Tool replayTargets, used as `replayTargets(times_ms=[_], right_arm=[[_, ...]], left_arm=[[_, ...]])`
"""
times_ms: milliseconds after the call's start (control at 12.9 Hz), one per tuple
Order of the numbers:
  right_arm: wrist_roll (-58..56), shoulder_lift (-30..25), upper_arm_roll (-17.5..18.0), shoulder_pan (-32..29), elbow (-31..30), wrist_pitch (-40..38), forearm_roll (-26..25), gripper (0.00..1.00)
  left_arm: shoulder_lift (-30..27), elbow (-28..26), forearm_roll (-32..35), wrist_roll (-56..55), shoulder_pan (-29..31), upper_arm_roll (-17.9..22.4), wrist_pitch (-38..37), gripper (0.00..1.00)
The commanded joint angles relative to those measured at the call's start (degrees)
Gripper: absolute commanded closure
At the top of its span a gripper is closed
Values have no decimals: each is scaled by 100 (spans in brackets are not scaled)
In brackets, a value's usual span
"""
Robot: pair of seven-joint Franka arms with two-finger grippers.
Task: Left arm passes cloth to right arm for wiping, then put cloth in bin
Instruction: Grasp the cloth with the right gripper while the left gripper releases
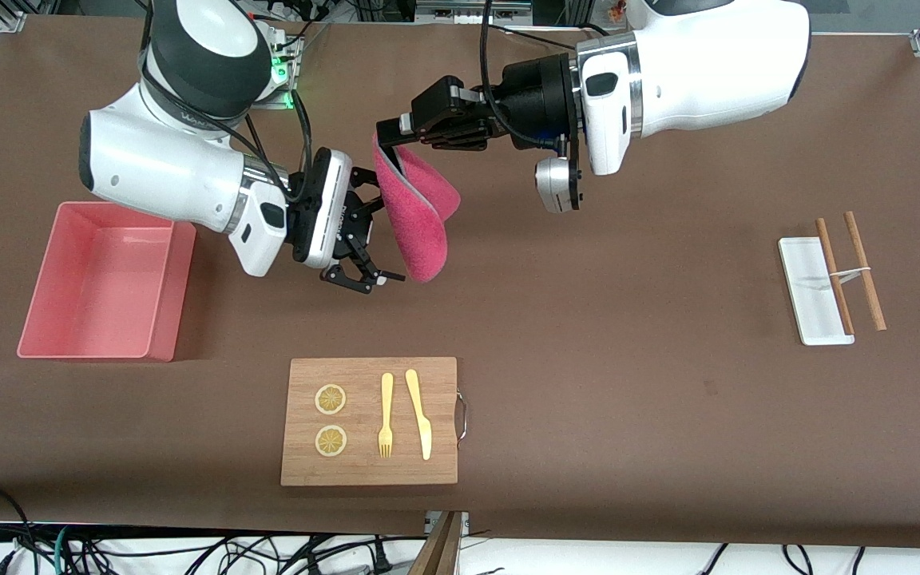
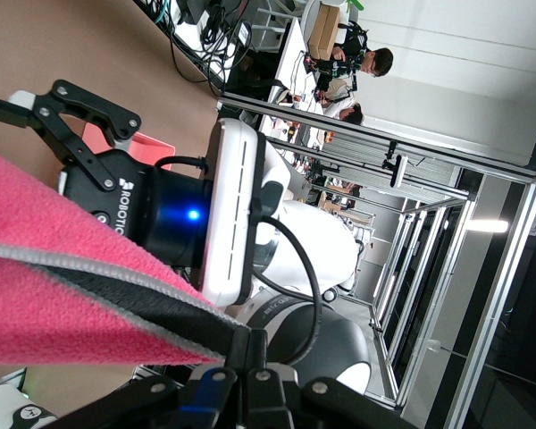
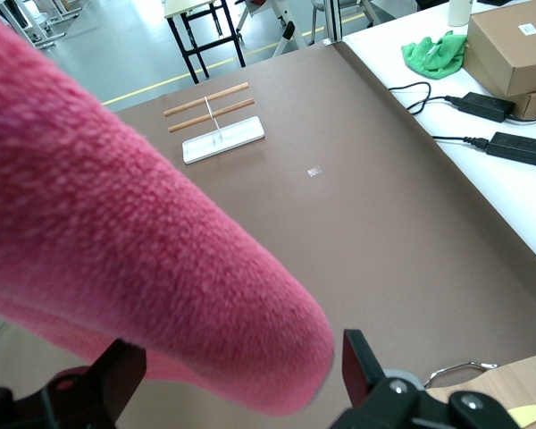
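Both grippers meet in mid-air over the bare table. Right gripper, spread wide and holding nothing, has its black claw fingers on either side of the hanging pink cloth. Left gripper is clamped on the cloth's upper edge, so the cloth dangles folded beneath it. Pink bin sits toward the right arm's end of the table.

The cloth hangs over the table, between both pincers.
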Motion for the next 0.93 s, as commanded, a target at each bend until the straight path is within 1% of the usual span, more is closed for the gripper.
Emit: replayTargets(times_ms=[0, 78, 156, 233, 311, 389, 467, 700, 778, 856], right_arm=[[-141, 80, -25, 43, 81, 148, 167, 3], [-194, 71, -51, 35, 81, 139, 158, 2], [-168, 71, -51, 43, 81, 147, 149, 3], [-168, 71, -42, 43, 81, 148, 149, 14], [-159, 71, -42, 52, 81, 148, 158, 30], [-194, 80, -42, 43, 81, 148, 167, 48], [-203, 89, -42, 43, 81, 148, 167, 63], [-229, 80, -77, -9, 81, 78, 202, 88], [-273, 80, -86, -44, 81, -1, 176, 95], [-265, 71, -156, -71, 81, -158, 175, 100]], left_arm=[[51, 122, -38, -47, -55, 18, 54, 100], [51, 122, -38, -47, -55, 18, 62, 100], [51, 122, -38, -38, -55, 18, 62, 100], [51, 122, -38, -47, -55, 18, 54, 100], [51, 122, -38, -47, -55, 18, 62, 100], [51, 122, -38, -38, -55, 27, 62, 100], [51, 122, -38, -38, -55, 27, 62, 100], [51, 122, -38, -47, -46, 27, 54, 100], [51, 122, -38, -47, -46, 27, 54, 100], [51, 113, -38, -47, -46, 27, 54, 90]])
